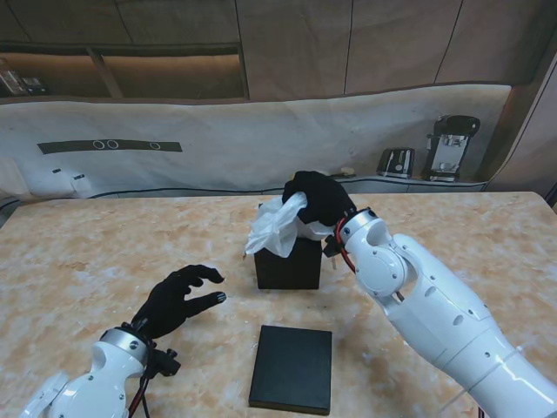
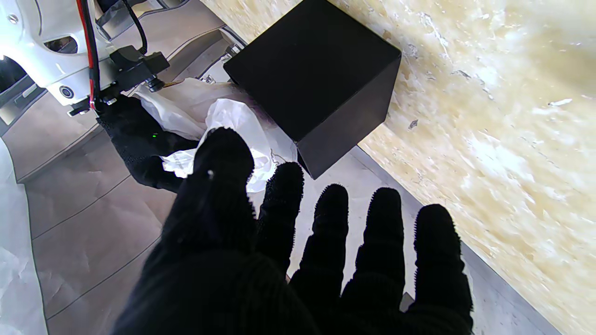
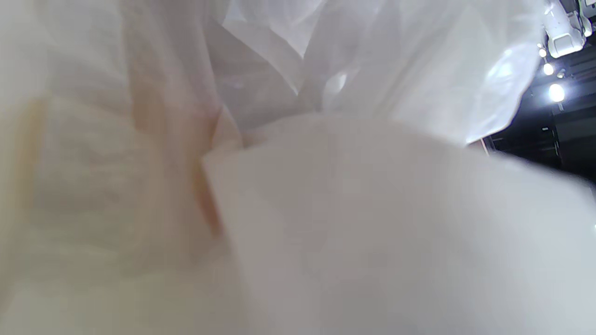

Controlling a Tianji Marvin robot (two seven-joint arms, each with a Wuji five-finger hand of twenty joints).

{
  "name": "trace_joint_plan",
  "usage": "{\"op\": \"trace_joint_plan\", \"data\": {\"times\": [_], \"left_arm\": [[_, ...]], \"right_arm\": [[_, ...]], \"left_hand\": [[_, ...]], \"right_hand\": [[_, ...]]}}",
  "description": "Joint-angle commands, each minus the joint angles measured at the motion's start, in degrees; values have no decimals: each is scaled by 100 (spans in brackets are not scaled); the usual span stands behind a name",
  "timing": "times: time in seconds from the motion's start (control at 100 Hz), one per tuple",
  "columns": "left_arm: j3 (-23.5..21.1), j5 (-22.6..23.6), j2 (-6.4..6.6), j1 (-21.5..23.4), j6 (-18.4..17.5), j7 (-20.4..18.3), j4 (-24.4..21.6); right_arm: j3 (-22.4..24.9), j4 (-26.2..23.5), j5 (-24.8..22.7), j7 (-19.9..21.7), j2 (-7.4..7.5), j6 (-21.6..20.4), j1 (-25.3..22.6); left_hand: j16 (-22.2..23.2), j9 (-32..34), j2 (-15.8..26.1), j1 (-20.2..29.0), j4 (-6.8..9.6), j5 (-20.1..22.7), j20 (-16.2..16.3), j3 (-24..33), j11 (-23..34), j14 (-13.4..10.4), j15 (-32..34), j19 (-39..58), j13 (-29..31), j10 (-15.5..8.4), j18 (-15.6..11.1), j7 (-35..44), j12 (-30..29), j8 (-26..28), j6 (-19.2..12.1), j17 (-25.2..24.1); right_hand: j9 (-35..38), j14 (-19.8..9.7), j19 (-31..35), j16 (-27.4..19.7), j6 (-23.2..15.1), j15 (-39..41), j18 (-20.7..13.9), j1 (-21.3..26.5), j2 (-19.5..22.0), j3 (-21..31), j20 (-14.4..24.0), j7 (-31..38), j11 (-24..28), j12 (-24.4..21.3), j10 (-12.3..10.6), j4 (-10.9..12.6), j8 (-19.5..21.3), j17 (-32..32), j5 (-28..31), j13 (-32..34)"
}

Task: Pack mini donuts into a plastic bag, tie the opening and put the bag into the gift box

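Fingers (image 1: 204, 277) of the left hand (image 1: 178, 300) are spreading apart over the near left of the marble table (image 1: 78, 261), holding nothing; the left wrist view is showing all five digits splayed and pointing toward the box. That hand is hovering well apart from the work, to the left of and nearer to me than the black gift box (image 1: 288, 261).

Moving right, the box's flat black lid (image 1: 291, 368) is lying on the table near the front edge, nearer to me than the box and not touching it, so the box is standing open.

At the box itself, the white plastic bag (image 1: 277, 226) is sitting at the open top, its crumpled upper part spilling over the left rim. The right hand (image 1: 322, 198) is closing on the bag from above and from the far right side, fingers clamped in the plastic. The right wrist view is filling with blurred white film, so I cannot tell whether the opening is tied or whether donuts are inside.

What matters next, I judge, is that the bag is lying directly over the box mouth, with the right hand far nearer than the left. The bag's loose end is trailing leftward, so pushing it downward should seat it.
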Motion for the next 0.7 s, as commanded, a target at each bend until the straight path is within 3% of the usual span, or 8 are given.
{"op": "trace_joint_plan", "data": {"times": [0.0,0.26,0.34,0.42,0.48,0.53,0.69], "left_arm": [[-9,-11,-2,13,36,-97,-13],[-30,-15,6,12,109,-156,-26],[-35,-21,8,13,135,-169,-31],[-40,-19,12,16,165,-192,-40],[-43,-19,13,17,181,-203,-44],[-46,-16,14,16,193,-209,-47],[-56,-27,15,12,237,-223,-52]], "right_arm": [[-47,120,-43,109,-50,-9,85],[-303,561,-100,36,-106,-12,409],[-387,680,-152,-9,-119,-52,504],[-490,815,-261,-38,-118,-151,625],[-575,915,-413,-64,-102,-284,731],[-647,984,-527,-78,-88,-403,812],[-871,1145,-845,-119,-44,-733,1011]], "left_hand": [[-69,-203,201,144,94,-137,-97,-149,17,-131,-89,-54,-75,-137,-45,-144,-34,5,-35,-100],[-76,-234,189,169,93,-103,-94,-171,-1,-129,-102,-75,-94,-151,-50,-140,-41,13,-26,-116],[-79,-216,182,183,91,-88,-95,-177,-14,-132,-109,-87,-107,4,-46,-136,-49,22,-27,-121],[-80,-230,141,241,91,-70,-92,-165,-33,-125,-110,-91,-108,-10,-43,-128,-54,34,-29,-122],[-81,-235,140,244,84,-58,-90,-168,-25,-126,-110,-92,-111,-125,-43,-121,-47,46,-24,-122],[-83,-230,142,241,81,-44,-87,-173,-24,-131,-112,-94,-113,-25,-43,-121,-47,53,-21,-121],[-84,-229,109,268,76,-3,-84,-172,-32,-129,-110,-98,-113,-19,-50,-105,-50,73,-17,-128]], "right_hand": [[123,430,357,210,34,109,-464,270,30,310,159,184,-2,176,49,-1,188,66,383,175],[101,435,360,228,-22,56,-486,263,47,301,228,115,-65,181,28,-36,243,-65,471,133],[88,440,361,249,-55,14,-482,315,30,298,260,63,-111,206,17,-79,260,-141,627,90],[88,437,371,258,-73,-14,-486,323,30,299,282,10,-130,222,13,-108,266,-198,737,60],[101,423,380,271,-126,-38,-500,333,12,312,307,-57,-166,230,-45,-133,287,-279,890,49],[109,391,377,269,-178,-68,-519,330,4,321,327,-111,-189,236,-91,-144,307,-389,976,17],[268,280,346,269,-353,-150,-613,313,-66,330,339,-290,-294,250,-365,-134,434,-734,1243,-24]]}}
